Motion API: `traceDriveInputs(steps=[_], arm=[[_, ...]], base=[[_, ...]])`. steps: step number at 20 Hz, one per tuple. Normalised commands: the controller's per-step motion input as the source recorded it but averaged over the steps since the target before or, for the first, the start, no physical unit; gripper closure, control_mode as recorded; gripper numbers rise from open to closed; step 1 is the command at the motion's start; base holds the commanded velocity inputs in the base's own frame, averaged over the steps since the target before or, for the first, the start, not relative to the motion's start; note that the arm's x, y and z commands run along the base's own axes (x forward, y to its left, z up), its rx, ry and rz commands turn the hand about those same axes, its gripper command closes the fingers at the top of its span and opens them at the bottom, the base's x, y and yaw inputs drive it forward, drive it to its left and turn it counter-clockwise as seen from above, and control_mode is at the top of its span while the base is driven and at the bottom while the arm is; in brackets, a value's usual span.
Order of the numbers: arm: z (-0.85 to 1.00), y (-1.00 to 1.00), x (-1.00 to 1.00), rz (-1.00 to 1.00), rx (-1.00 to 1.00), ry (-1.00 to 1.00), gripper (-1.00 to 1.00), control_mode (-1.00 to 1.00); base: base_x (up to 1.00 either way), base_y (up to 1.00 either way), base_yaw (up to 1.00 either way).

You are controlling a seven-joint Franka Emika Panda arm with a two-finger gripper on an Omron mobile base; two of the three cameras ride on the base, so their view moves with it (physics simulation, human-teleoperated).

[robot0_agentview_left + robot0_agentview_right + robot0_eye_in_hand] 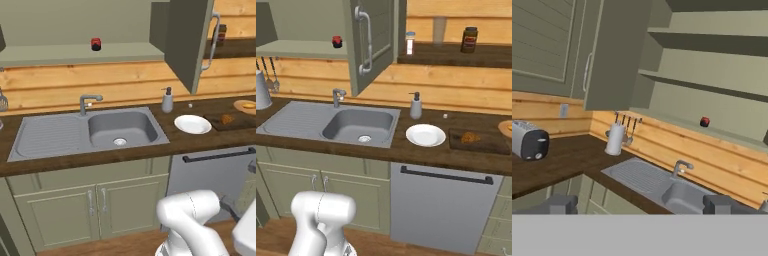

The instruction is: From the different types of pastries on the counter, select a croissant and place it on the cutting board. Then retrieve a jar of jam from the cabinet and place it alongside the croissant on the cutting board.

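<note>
The golden-brown croissant (227, 119) (470, 137) lies on the dark cutting board (239, 123) (486, 145) at the right of the counter (200, 142). Beside the board, a yellow-orange pastry (248, 105) sits on a tan plate. The cabinet (75, 20) stands open, and the red jar of jam (96, 44) (337, 41) (704, 121) stands on its lowest shelf. My gripper (642, 205) is open with nothing between its fingertips (562, 204). It is well back from the counter and faces the open cabinet, with the jar far ahead to the right.
The open cabinet door (192, 40) (368, 40) juts out over the counter. A steel sink (122, 127) with its faucet (89, 102), a soap dispenser (167, 100) and a white plate (192, 124) sit below. A toaster (529, 140) and paper towel roll stand further left.
</note>
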Motion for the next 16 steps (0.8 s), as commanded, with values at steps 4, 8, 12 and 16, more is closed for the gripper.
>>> traceDriveInputs(steps=[4,8,12,16], arm=[[0.00,0.00,0.00,0.00,0.00,0.00,-1.00,1.00],[0.00,0.00,0.00,0.00,0.00,0.00,-1.00,1.00],[0.00,0.00,0.00,0.00,0.00,0.00,-1.00,1.00],[0.00,0.00,0.00,0.00,0.00,0.00,-1.00,1.00]], base=[[-0.03,0.48,0.00],[-0.14,0.78,0.00],[0.01,0.16,0.00],[0.38,0.00,0.00]])
